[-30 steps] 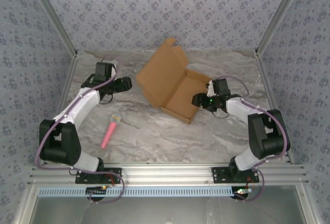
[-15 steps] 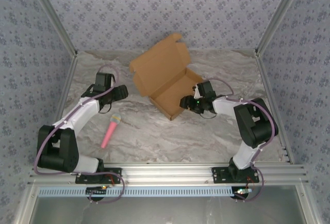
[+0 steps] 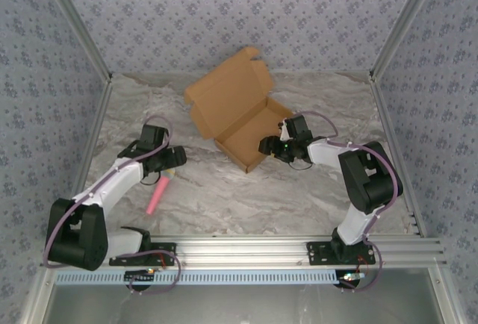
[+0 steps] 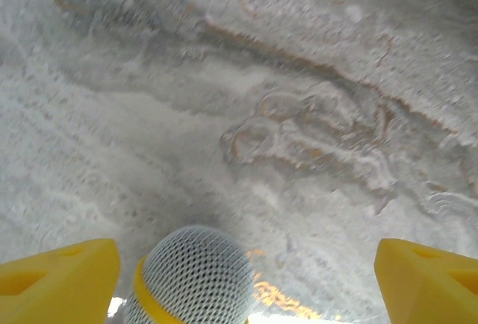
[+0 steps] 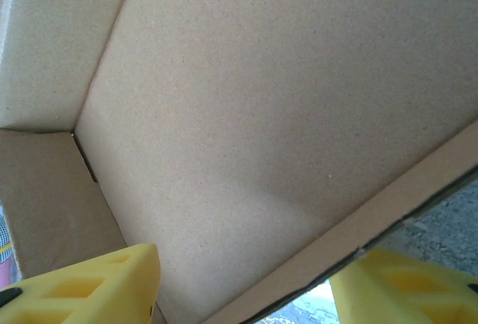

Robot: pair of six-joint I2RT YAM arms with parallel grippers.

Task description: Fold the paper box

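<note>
The pink stick-shaped toy microphone [image 4: 196,272] lies on the marbled table [image 3: 224,189] between the left gripper's [image 4: 243,283] jaws, close beside one. The brown cardboard box's [image 5: 246,115] side wall runs between the right gripper's [image 5: 246,294] jaws, one inside, one outside.

paper box [image 3: 246,131]: plain brown cardboard, part-formed. The shallow rectangular tray sits flat on the worktop [image 3: 224,197], toward the back edge and slightly right of centre, turned diagonal to the worktop's edges. Tray side walls are up. The lid panel is open, hinged on the tray's far-left long side and tilted up toward the worktop's rear, with small flaps and a notch along its free edge. Tray interior bare, one corner seam visible.
</note>
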